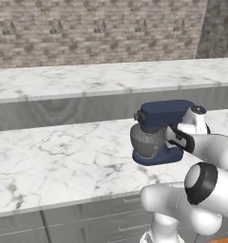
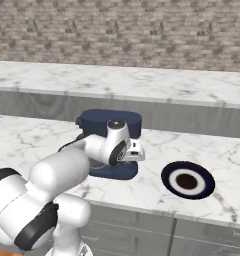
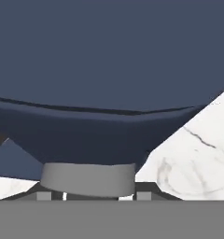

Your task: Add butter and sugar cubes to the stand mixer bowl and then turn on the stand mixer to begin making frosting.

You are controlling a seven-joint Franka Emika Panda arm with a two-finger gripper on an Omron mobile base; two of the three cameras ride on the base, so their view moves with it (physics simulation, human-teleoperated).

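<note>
Here the navy stand mixer stood on the white marble counter, near its front edge; the grey stand mixer bowl sat on the mixer's base beneath the tilting head; the white arm reached in from the side, its gripper close against the mixer body; a grey knob lay between the two dark fingertips, though whether they pinched it could not be told; a dark-blue-and-white plate lay on the counter beside the mixer.
</note>
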